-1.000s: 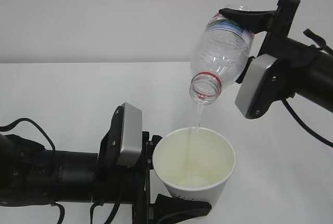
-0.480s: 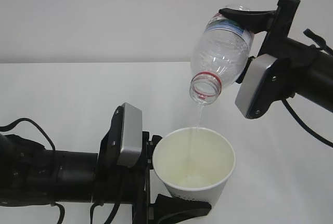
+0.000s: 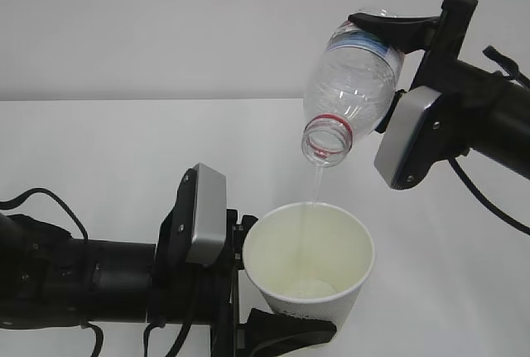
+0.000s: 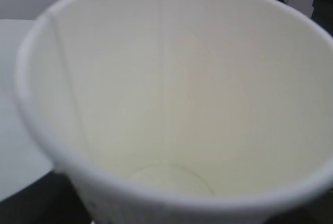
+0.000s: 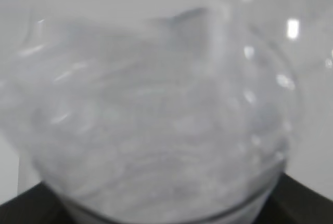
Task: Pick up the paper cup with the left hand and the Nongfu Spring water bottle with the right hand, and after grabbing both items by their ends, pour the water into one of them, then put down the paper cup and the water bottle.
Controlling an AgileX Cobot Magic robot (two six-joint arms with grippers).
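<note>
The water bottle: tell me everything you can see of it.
The Nongfu Spring water bottle is clear ribbed plastic with a red neck ring and no cap. It hangs tilted, mouth down, above the paper cup, apart from it. The right hand clamps its upper, label end. A thin stream of water falls from its mouth into the cup.

Exterior looks across the table; wrist views press close on paper cup (image 4: 171,104), bottle (image 5: 156,120).

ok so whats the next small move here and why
Probably hold the tilt a moment longer. A thin stream of water runs from the mouth of the Nongfu Spring water bottle, held in the right hand, into the paper cup gripped by the left hand. The cup looks only shallowly filled, and the stream lands well inside its rim.
</note>
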